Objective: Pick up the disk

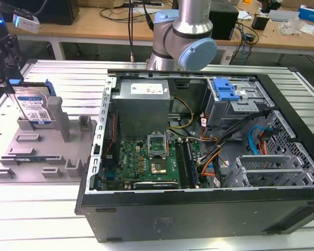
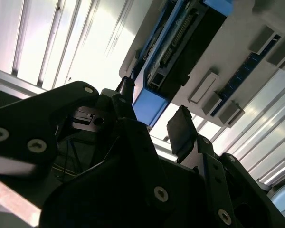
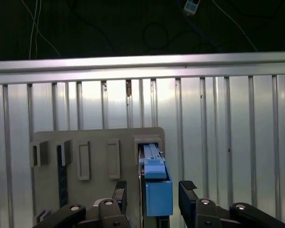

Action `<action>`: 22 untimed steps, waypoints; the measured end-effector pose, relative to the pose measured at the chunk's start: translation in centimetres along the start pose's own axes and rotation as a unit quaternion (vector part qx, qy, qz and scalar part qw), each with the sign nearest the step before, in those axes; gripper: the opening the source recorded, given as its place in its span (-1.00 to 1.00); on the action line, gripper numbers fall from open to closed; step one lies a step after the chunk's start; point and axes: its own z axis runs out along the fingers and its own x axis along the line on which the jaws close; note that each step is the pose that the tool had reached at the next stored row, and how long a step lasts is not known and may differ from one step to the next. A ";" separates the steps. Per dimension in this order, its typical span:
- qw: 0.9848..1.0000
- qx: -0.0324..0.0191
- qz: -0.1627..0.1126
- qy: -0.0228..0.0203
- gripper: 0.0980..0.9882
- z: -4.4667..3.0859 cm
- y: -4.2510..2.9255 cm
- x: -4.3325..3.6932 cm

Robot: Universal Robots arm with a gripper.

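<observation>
The disk [image 1: 33, 109] stands on edge in a slot of the grey fixture tray [image 1: 29, 157] at the exterior view's left; it is silver-grey with a white-and-blue label and blue side rails. My gripper [image 1: 9, 82] hangs just above it. In the first wrist view the disk's blue end [image 3: 157, 190] lies between the two black fingertips [image 3: 187, 186] of the gripper [image 3: 154, 190], with a gap on each side. The second wrist view shows the same blue end [image 2: 149, 107] between the fingers [image 2: 180, 130] of the gripper [image 2: 154, 114]. The gripper is open and holds nothing.
An open black computer case [image 1: 199, 209] lies to the exterior view's right of the tray, with a motherboard [image 1: 146, 162], power supply [image 1: 142, 102] and blue-fronted drive cage [image 1: 225, 91] inside. The arm's base [image 1: 183, 36] stands behind it. Everything rests on a slatted metal table [image 1: 36, 219].
</observation>
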 end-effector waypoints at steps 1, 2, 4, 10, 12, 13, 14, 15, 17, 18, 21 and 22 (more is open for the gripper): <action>1.000 0.000 0.000 0.000 0.03 0.05 0.00 0.00; 1.000 0.000 0.000 0.000 0.03 0.17 0.00 0.00; 1.000 0.000 0.000 0.000 0.03 0.43 0.00 0.00; 1.000 0.000 0.000 0.000 0.03 0.89 -0.01 0.00; 1.000 0.000 0.000 0.000 -0.15 1.03 -0.01 -0.01; 1.000 0.000 0.000 0.000 -0.15 1.07 -0.01 -0.01; 1.000 0.000 0.000 0.000 -0.31 1.13 -0.01 -0.01; 1.000 0.000 0.000 0.000 -0.31 1.20 -0.01 -0.01; 1.000 0.000 0.000 0.000 -0.31 1.29 -0.01 -0.01; 1.000 0.000 0.000 0.000 -0.31 1.32 -0.01 -0.01; 1.000 0.000 0.000 0.000 -0.31 1.44 -0.02 -0.01; 1.000 0.000 0.000 0.000 -0.31 1.47 -0.02 -0.01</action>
